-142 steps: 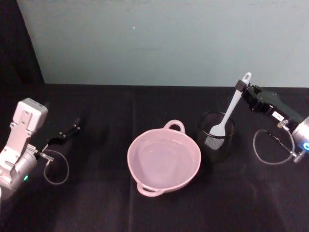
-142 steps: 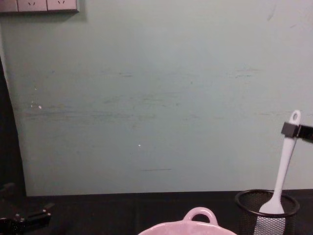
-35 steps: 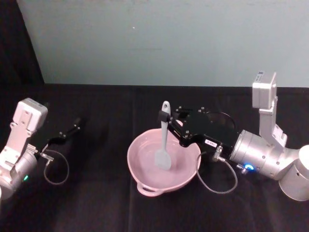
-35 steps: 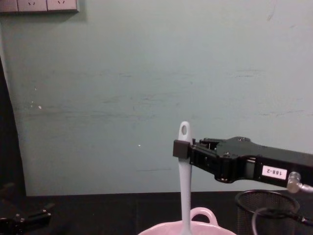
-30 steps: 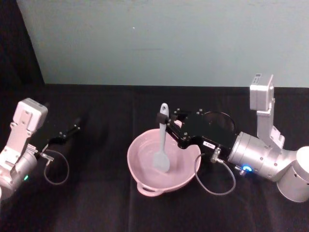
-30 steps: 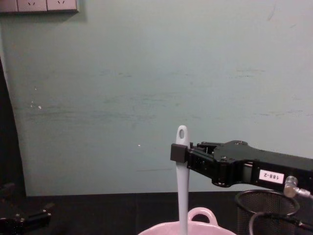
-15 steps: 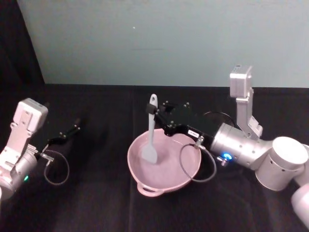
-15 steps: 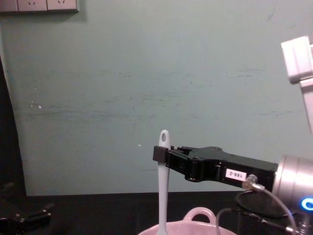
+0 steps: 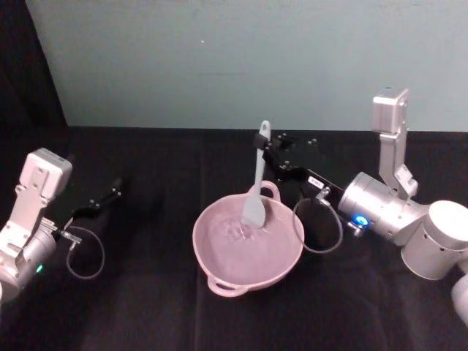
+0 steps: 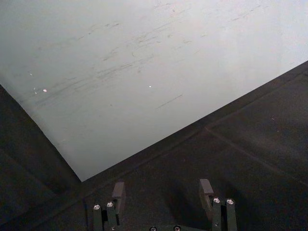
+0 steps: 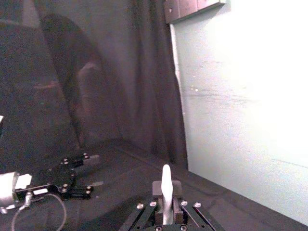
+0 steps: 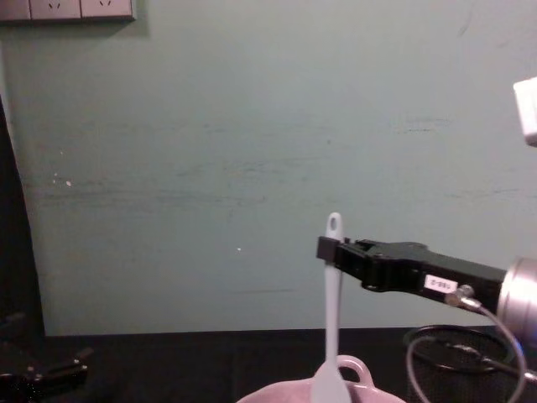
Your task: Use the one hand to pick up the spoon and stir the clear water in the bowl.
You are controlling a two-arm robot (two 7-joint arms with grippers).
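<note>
The right hand [image 9: 260, 140] holds the spoon [image 9: 257, 183], pinching its thin handle near the top, just under the little hole. The spoon stands almost straight up, and its flat end dips into the water [image 9: 245, 245] at the back of the pink bowl [image 9: 212, 272]. Small ripples show around it. The bowl sits on the black bench [image 9: 146, 307]. The left hand [image 9: 104, 199] lies far off to the left, fingers [image 10: 206, 187] wide apart, holding nothing
</note>
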